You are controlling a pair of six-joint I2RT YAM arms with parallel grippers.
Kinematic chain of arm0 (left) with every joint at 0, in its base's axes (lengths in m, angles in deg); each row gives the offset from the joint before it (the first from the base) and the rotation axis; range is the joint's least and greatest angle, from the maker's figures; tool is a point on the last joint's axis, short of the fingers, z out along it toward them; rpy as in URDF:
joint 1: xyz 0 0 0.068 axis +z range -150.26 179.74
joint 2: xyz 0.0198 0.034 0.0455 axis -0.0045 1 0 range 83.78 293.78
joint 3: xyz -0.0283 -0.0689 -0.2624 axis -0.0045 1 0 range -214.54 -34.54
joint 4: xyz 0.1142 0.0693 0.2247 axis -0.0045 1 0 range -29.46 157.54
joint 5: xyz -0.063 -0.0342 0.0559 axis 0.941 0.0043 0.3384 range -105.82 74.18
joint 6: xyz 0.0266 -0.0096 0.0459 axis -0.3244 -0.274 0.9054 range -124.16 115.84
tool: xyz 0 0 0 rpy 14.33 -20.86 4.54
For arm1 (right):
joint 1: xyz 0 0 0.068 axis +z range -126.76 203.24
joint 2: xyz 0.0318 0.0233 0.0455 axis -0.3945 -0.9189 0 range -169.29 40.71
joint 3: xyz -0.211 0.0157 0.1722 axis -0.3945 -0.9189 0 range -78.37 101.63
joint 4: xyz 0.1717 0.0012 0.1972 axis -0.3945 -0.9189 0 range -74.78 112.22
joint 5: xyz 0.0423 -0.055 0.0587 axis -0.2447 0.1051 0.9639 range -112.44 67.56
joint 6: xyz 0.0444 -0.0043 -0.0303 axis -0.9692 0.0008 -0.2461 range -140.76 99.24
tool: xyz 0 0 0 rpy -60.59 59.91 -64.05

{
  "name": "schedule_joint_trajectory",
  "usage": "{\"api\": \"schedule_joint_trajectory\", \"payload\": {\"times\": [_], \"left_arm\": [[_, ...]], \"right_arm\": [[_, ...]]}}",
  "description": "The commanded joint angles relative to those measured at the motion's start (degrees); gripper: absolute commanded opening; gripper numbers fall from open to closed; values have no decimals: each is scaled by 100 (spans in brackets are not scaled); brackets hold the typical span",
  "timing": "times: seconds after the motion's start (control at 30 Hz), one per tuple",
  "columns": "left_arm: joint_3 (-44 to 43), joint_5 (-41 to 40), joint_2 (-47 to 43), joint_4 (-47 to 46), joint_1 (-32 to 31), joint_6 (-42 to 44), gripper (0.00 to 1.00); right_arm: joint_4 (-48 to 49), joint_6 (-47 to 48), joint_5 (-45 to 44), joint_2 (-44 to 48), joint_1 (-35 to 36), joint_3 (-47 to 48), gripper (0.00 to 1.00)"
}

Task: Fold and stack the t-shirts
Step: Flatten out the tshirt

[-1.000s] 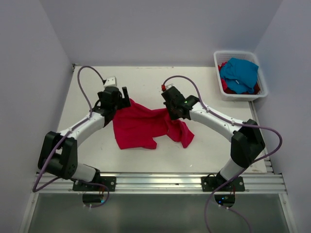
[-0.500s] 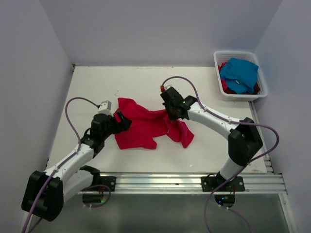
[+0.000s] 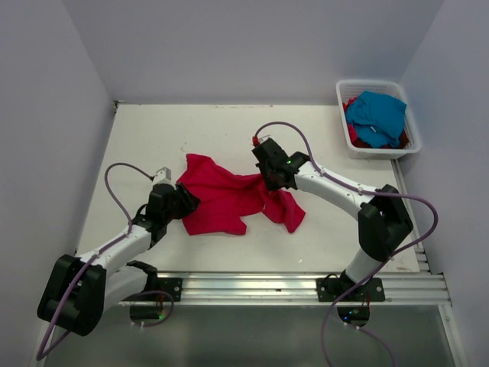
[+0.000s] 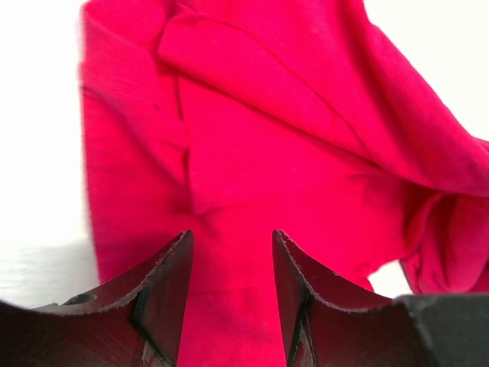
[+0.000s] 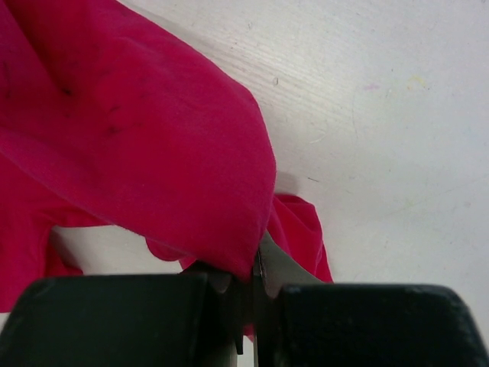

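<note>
Sliding nearer along the left edge of the crimson t-shirt, the left pincer hangs apart, seemingly ready to pinch — the right pincer stays clamped on a far fold, holding it up above the bench.

The turquoise t-shirt hides most of the red ones in the basket.

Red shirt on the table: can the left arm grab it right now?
Probably yes. The left gripper sits at the edge of the red shirt, jaws open with cloth showing between them, and nothing blocks it.
</note>
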Motion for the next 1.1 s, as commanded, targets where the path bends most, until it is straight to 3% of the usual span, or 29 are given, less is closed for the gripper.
{"api": "schedule_joint_trajectory", "payload": {"times": [0.0, 0.17, 0.47, 1.07], "left_arm": [[-239, -530, 25, 251, 57, -118, 49], [-336, -821, 121, 411, 57, -118, 48], [-319, -444, 841, -582, 57, -144, 48], [-345, -250, 868, -1048, 57, -152, 47]], "right_arm": [[90, -36, -62, -24, -34, 14, 0], [90, -44, -53, -85, -25, 40, 0], [81, -53, -79, -103, -17, 14, 0], [125, -53, -61, -138, -25, -47, 0]]}}
